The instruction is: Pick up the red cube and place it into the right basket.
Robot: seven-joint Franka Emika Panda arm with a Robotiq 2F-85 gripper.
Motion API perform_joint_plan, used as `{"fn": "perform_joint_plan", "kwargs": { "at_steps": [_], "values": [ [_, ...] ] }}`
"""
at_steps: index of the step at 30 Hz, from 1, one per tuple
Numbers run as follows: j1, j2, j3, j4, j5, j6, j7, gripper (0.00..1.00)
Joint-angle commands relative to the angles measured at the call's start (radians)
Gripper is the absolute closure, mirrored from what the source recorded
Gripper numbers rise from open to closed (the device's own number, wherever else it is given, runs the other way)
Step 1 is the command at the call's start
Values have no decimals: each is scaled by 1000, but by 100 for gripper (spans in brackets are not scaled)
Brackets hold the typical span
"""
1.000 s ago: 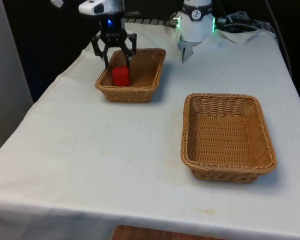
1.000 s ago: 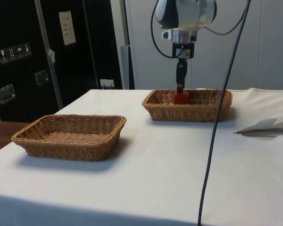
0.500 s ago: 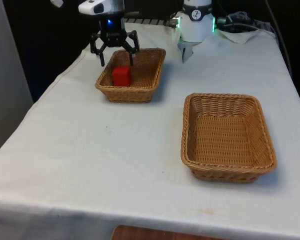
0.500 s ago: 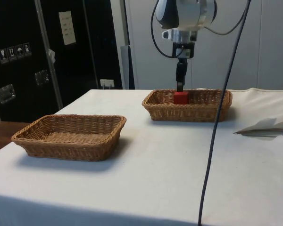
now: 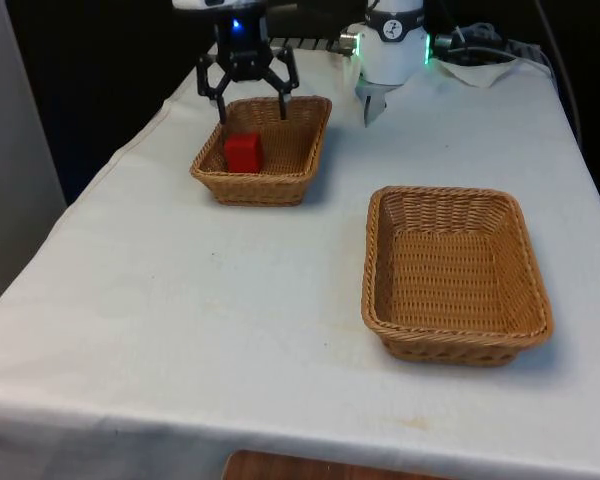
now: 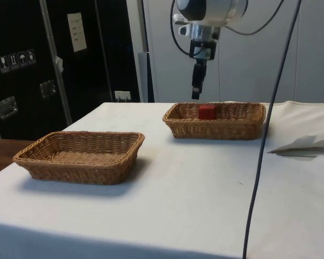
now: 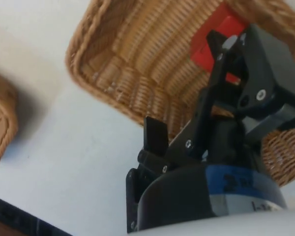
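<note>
The red cube (image 5: 243, 152) (image 6: 207, 111) lies inside the smaller wicker basket (image 5: 255, 193) (image 6: 216, 129) at the far end, on the front view's left. My black gripper (image 5: 251, 112) (image 6: 195, 91) hangs above that basket's near part, a little higher than the cube. It is open, with nothing between its fingers and clear air between it and the cube. In the wrist view the cube (image 7: 202, 51) shows past the fingers on the basket's woven floor (image 7: 123, 73).
A larger wicker basket (image 5: 450, 345) (image 6: 81, 167) stands nearer the camera on the front view's right. The white robot base (image 5: 393, 50) and crumpled white paper (image 5: 480, 65) (image 6: 308, 145) sit at the far end. A dark cable (image 6: 264, 135) hangs across the side view.
The gripper opened and let go of the red cube, which stays in the basket. The gripper then rose and shifted towards the front view's right.
</note>
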Motion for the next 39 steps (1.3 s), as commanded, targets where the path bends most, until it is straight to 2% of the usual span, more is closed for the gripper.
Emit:
{"fn": "perform_joint_plan", "kwargs": {
  "at_steps": [1,6,7,8,16,17,18,21,25,26,28,30,32,34,35,39],
  "values": [
    [17,-13,2,-9,-37,20,48,0],
    [11,-63,37,-24,-93,29,111,0],
    [0,-68,37,-17,-72,6,82,0],
    [10,-71,43,-26,-103,32,123,0],
    [5,-108,96,-34,-166,59,204,0],
    [0,-117,96,-34,-146,40,182,0],
    [4,-109,101,-34,-169,62,210,0],
    [4,-110,126,-28,-176,73,235,0],
    [4,-111,153,-18,-177,78,257,0],
    [0,-120,157,-19,-156,67,236,0],
    [4,-111,176,-8,-177,79,276,0],
    [4,-111,182,-6,-177,80,281,0],
    [2,-108,201,4,-173,77,297,0],
    [0,-119,209,3,-156,68,286,0],
    [2,-106,210,9,-169,74,307,0],
    [3,-100,227,20,-163,71,335,0]
  ]
}}
